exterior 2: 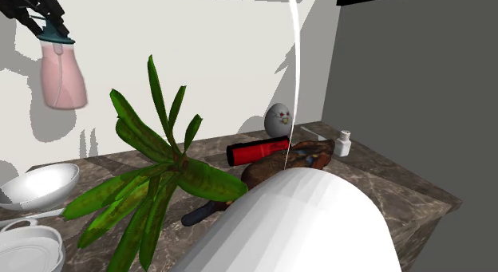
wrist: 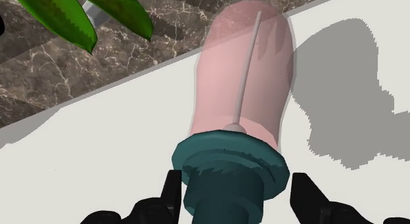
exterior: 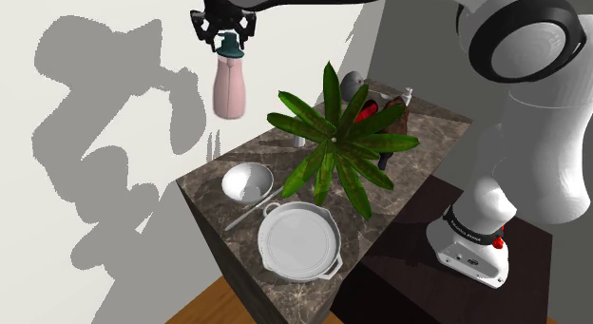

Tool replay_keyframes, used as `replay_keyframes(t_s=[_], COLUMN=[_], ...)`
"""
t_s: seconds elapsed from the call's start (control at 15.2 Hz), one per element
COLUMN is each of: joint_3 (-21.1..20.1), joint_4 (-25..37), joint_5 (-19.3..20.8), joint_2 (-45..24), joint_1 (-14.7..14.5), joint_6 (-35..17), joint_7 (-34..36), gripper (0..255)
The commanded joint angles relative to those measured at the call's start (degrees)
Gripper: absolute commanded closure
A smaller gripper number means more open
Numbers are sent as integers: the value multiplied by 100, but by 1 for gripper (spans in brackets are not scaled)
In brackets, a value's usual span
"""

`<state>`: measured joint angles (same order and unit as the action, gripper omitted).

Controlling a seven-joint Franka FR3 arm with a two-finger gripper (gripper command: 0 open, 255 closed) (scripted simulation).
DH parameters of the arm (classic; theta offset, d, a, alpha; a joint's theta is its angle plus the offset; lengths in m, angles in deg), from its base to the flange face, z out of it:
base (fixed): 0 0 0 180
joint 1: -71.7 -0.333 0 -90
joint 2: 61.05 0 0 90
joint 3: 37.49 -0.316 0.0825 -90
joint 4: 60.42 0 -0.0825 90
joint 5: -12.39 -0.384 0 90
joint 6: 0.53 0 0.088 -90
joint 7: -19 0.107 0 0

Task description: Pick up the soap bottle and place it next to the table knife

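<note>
A translucent pink soap bottle (exterior: 229,87) with a teal cap hangs upright in the air, above and beyond the far-left corner of the dark marble counter (exterior: 428,123). My black gripper (exterior: 224,32) is shut on its teal neck from above. In the second exterior view the soap bottle (exterior 2: 62,79) hangs at the upper left under the gripper (exterior 2: 44,19). In the wrist view the gripper (wrist: 236,190) clasps the cap, with the bottle (wrist: 243,78) over the white wall and the counter edge. A slim silver table knife (exterior: 249,211) lies between the bowl and the pan.
A large leafy green plant (exterior: 333,146) stands mid-counter. A grey bowl (exterior: 247,182) and a white pan (exterior: 299,241) sit at the near-left end. A red cylinder (exterior 2: 259,151), a grey egg figure (exterior 2: 278,119) and a small white bottle (exterior 2: 343,143) stand at the other end.
</note>
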<state>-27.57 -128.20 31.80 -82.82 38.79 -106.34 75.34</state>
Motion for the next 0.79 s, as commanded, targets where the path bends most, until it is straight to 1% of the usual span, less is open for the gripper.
replay_keyframes(t_s=[0.0,0.73], joint_3=[1,18], joint_4=[-234,-1277], joint_5=[29,172], joint_2=[55,203], joint_1=[-10,-32], joint_6=[-171,-1012], joint_7=[70,406], gripper=[255,255])
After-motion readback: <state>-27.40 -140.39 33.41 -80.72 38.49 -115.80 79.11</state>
